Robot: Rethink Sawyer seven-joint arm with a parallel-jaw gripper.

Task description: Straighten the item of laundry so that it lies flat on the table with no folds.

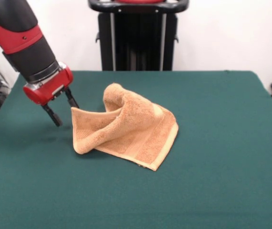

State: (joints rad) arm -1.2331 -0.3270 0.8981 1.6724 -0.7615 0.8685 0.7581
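You've got the gripper [63,112] at frame left w/ fingers spread, holding nothing, tips just beside the towel's raised left corner. Towel [128,129] sits mid-frame on the green table [212,181], crumpled: left part stands up in a curled fold, right part lies flat toward lower right

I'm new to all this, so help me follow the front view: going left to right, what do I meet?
Red and black arm → gripper, fingers apart → crumpled orange towel → bare green table.

towel [128,128]: crumpled, folded, mid-table [221,167] | gripper [65,110]: fingers [53,116] apart, just beside towel's edge
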